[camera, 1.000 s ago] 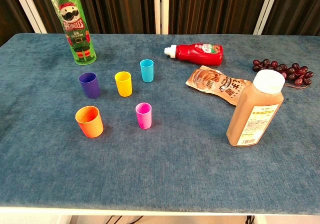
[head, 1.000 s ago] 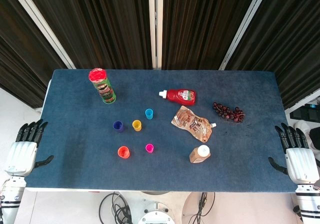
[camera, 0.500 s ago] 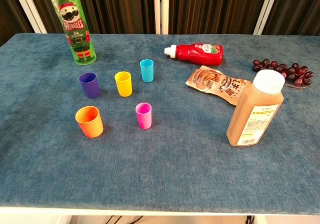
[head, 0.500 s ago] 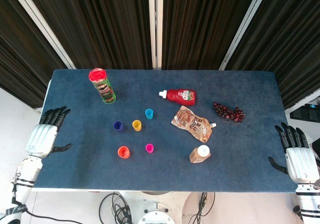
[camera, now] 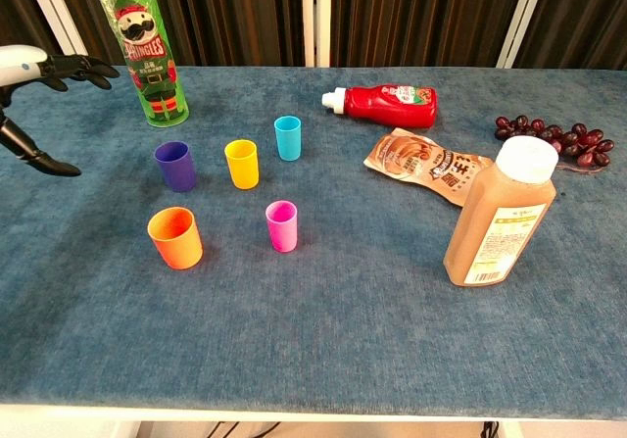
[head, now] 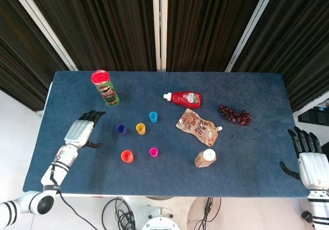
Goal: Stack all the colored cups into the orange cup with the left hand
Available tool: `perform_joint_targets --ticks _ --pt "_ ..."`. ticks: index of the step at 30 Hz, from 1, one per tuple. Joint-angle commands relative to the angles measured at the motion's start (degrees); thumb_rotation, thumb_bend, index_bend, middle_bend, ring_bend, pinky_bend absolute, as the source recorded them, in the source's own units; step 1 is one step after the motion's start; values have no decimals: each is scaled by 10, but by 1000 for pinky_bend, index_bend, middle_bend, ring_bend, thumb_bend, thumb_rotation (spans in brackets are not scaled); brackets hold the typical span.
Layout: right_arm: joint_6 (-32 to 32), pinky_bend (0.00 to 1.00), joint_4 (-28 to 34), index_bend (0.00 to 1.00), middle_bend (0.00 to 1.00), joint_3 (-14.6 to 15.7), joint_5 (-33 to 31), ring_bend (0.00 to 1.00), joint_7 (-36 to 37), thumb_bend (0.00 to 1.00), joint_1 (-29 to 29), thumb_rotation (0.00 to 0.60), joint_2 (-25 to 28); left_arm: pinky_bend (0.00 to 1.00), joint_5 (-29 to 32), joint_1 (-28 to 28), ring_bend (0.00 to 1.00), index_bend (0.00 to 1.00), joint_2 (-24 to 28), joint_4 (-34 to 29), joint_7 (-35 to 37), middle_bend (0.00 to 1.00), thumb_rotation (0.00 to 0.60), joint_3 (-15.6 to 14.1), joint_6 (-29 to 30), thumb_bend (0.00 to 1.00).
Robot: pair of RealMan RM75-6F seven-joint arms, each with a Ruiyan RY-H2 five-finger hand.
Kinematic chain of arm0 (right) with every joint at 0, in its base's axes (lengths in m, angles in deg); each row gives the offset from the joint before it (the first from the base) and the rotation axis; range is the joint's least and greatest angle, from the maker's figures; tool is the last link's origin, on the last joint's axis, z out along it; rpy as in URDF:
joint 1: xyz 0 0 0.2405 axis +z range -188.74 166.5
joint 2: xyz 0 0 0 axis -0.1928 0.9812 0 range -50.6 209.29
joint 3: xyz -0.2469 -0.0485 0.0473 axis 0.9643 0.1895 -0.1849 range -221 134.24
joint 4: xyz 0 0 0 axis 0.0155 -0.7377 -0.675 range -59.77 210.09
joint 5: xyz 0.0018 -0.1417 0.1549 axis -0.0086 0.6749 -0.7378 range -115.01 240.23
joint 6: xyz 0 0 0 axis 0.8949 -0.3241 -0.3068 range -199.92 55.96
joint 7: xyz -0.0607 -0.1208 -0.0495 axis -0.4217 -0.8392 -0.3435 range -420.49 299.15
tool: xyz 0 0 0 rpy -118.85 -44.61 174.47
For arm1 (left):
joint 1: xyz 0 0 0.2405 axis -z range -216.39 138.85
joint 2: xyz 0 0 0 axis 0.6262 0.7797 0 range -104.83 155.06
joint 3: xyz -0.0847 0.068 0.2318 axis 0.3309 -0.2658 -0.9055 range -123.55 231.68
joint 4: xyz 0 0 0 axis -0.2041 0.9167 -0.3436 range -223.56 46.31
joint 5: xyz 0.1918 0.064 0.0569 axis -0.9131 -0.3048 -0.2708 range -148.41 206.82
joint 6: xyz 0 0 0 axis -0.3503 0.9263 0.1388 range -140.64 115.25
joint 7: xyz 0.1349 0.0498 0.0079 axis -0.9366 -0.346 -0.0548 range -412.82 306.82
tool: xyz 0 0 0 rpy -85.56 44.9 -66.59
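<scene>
Five small cups stand upright on the blue table: orange cup [head: 127,156] [camera: 175,237] at the front left, purple cup [head: 121,129] [camera: 175,166], yellow cup [head: 141,128] [camera: 241,164], cyan cup [head: 153,117] [camera: 287,137] and pink cup [head: 153,152] [camera: 281,225]. My left hand [head: 83,129] [camera: 37,75] hovers over the table's left part, open, fingers spread, left of the purple cup and apart from every cup. My right hand [head: 308,160] hangs open off the table's right edge, holding nothing.
A green Pringles can [head: 105,88] [camera: 145,46] stands at the back left. A red ketchup bottle [head: 183,98] [camera: 388,104], a brown pouch [head: 198,126] [camera: 428,167], dark grapes [head: 235,115] [camera: 558,136] and a juice bottle [head: 205,158] [camera: 502,213] occupy the right half.
My left hand has moved from beyond the table's left edge rightward over the table toward the purple cup, now showing in the chest view. The cups have not moved; the right hand has barely moved.
</scene>
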Motion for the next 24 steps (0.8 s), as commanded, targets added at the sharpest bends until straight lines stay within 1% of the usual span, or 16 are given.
perform_joint_targets --ticks 1,4,8,12,17,24 --pt "1 0 0 0 0 0 0 0 2 146 0 600 0 125 11 17 57 105 -21 25 2 110 600 5 -12 130" --pt "2 0 0 0 0 0 1 0 2 147 1 600 -1 133 19 29 79 124 -31 39 3 135 600 6 -22 130" --pt "4 0 -1 0 0 0 3 0 5 148 2 600 1 204 24 43 131 156 -48 61 12 158 600 7 -37 144" --pt "4 0 -2 0 0 -1 1 0 7 150 2 600 2 240 23 56 172 165 -64 76 30 174 600 9 -47 155" --pt "5 0 -5 0 0 -3 -5 0 12 150 1 600 3 287 11 71 234 235 -87 99 33 234 600 8 -46 167" --pt "6 0 -7 0 0 -5 -8 0 19 150 0 600 6 336 20 84 291 319 -107 125 24 301 600 2 -54 190"
